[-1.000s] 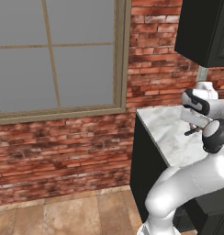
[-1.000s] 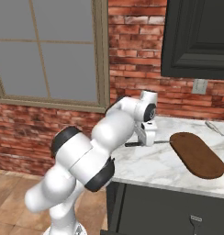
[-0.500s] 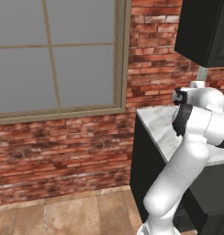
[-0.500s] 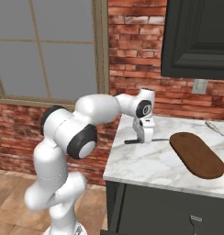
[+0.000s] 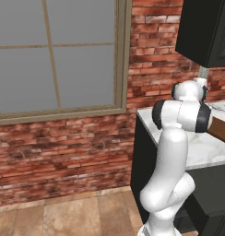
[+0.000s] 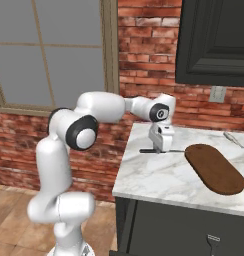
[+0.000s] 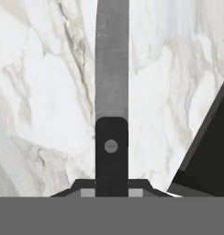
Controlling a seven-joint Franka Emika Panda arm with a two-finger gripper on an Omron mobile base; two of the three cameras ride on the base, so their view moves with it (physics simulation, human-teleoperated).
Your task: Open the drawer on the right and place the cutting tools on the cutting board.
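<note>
**Knife held over the desk, arm swung round toward the board**

The cutting tool (image 6: 161,150), a slim knife with a dark handle and a silver-grey blade, is gripped at its handle by the jaws (image 6: 160,148), which are closed tight on it. In the right base view it is carried level just above the desk (image 6: 159,175), its blade tip pointing right toward the cutting board (image 6: 214,168) and stopping just short of the board's near rounded end.

Against the pictures of a second ago, the knife's place over the marble is little altered, but the arm is folded differently: the elbow, earlier bent low and near the base, is now raised and thrown out to the left, so that the hand is reached across from that side. This is judged a re-posing of the arm for the carry to the board; the placing itself is not yet done.

A second slim tool (image 6: 234,139) is seen lying on the desk far right, near the wall, in the right base view. The hand view gives what the base views cannot: the handle (image 7: 111,156) seated squarely between the fingertips, with the blade (image 7: 112,59) running straight ahead over marble. In the left base view the grip is hidden by the arm's own body, and a strip of the board (image 5: 220,130) is shown at the right edge.
</note>
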